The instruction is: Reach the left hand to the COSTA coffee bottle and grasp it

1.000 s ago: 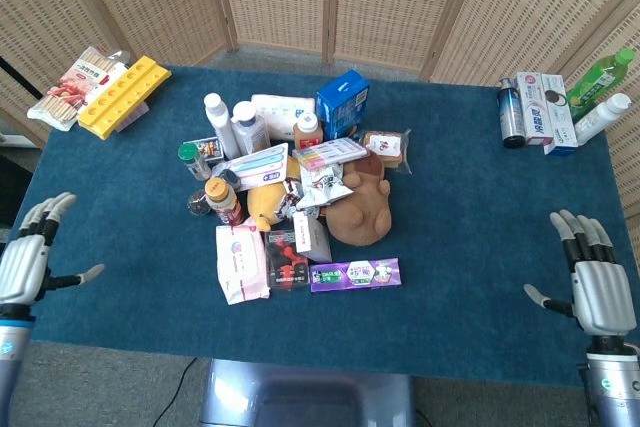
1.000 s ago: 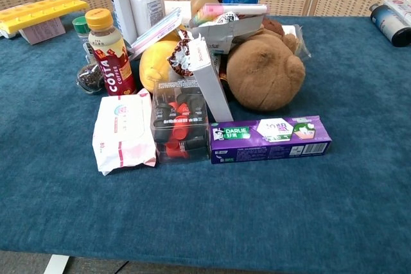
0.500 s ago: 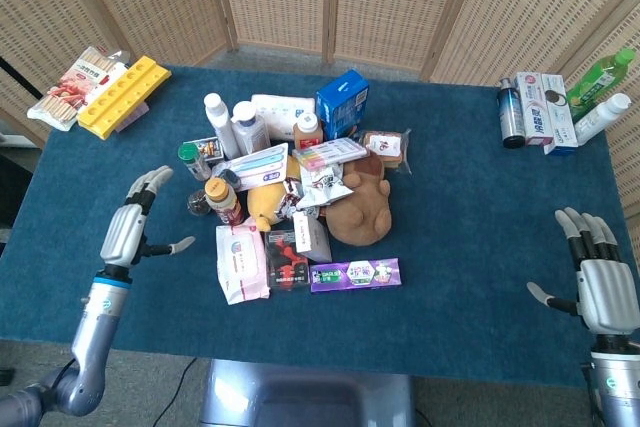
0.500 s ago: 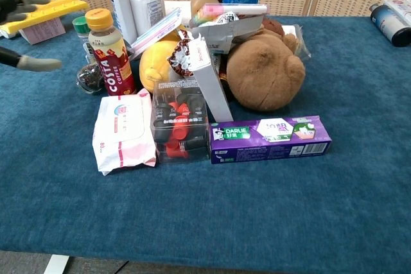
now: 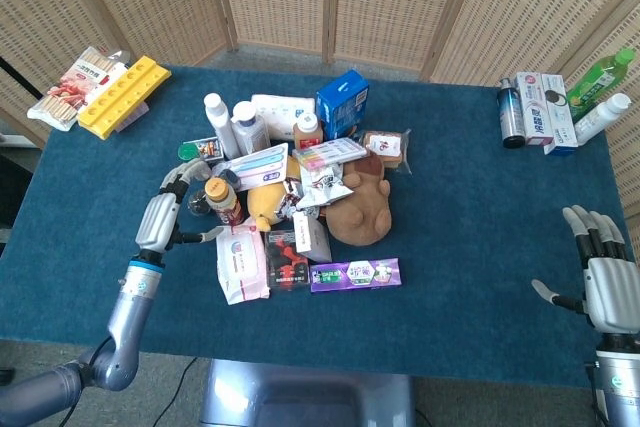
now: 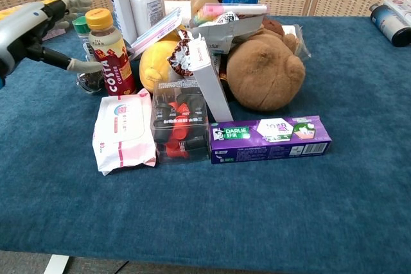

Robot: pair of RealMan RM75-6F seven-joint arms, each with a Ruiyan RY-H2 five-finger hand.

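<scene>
- Woven screen panels are standing behind a bench (image 5: 470, 247) that is wearing a dark teal cloth; a heap of small goods is sitting near its middle.
- Left robot hand (image 5: 165, 215) is hovering just beside the heap's left edge, fingers spread and arched, holding nothing. In the chest view the thumb is pointing at the bottle's label and the upper fingers are curving over toward the cap; contact is not plain, so I am judging it as not yet made.
- COSTA coffee bottle (image 6: 110, 51) is standing upright at the heap's left side, orange cap up, red label facing the chest camera, just right of the open hand.
- Close around it: a green-capped bottle (image 6: 80, 29) behind, a pink wipes pack (image 6: 122, 129) lying in front, a yellow plush (image 6: 160, 62) to its right.
- Right robot hand (image 5: 610, 287) is idling, fingers apart and empty, at the bench's near right edge, well apart from the heap.
- Progress: the reach is looking nearly complete. Remaining: closing the last gap, wrapping the fingers round the bottle body, securing the grip.
</scene>
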